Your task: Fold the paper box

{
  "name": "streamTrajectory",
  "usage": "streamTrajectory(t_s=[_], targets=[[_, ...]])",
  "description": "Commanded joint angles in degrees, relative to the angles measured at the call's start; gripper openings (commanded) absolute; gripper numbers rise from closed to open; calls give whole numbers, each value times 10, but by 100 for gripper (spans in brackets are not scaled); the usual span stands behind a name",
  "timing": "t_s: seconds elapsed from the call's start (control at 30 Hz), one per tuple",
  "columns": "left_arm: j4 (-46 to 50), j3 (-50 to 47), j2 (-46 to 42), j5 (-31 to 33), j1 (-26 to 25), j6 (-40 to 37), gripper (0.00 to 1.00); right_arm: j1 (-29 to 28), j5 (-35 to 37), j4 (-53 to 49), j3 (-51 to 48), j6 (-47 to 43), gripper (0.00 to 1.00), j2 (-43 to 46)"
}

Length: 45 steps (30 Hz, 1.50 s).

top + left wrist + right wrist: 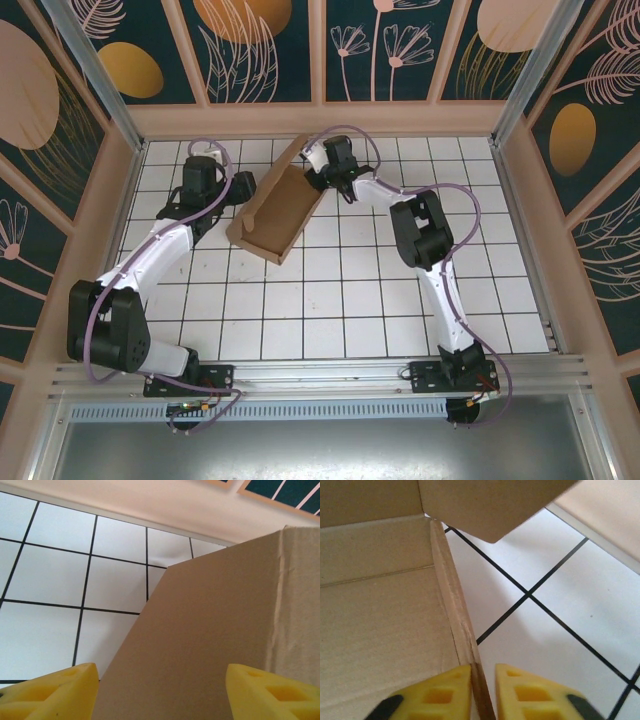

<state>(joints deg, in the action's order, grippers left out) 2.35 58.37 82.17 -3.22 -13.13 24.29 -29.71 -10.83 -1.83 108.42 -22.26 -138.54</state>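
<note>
Box half-formed, gripped by the right gripper only.

Top view: the box point(280, 215) lies slantwise on the table's point(350, 320) far half, between the left gripper point(243, 187) and the right gripper point(313, 178). Left wrist: fingers point(50, 692) spread wide either side of a raised panel point(210, 630), likely bracing it. Right wrist: fingers point(440, 695) pinch the side wall point(460, 630), seemingly to hold it upright.
</note>
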Motion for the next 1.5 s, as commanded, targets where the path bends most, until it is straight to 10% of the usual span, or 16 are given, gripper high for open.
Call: streamTrajectory(t_s=[0.0, 0.6, 0.8, 1.07, 1.23, 1.47], targets=[[-35, -8, -22, -23, 6, 27, 68, -6, 35, -44, -65, -7, 15, 31], [18, -9, -114, 123, 11, 95, 74, -4, 145, -52, -496, 254, 19, 361], [-2, -52, -142, 81, 11, 133, 74, -3, 120, -101, -463, 288, 50, 384], [-11, -70, -138, 69, 11, 126, 74, 21, 83, -106, -368, 247, 64, 300], [-16, -73, -129, 60, 11, 125, 73, 41, 30, -56, -352, 264, 62, 259], [-23, -81, -128, 63, 11, 123, 71, 38, 67, -89, -326, 252, 32, 212]])
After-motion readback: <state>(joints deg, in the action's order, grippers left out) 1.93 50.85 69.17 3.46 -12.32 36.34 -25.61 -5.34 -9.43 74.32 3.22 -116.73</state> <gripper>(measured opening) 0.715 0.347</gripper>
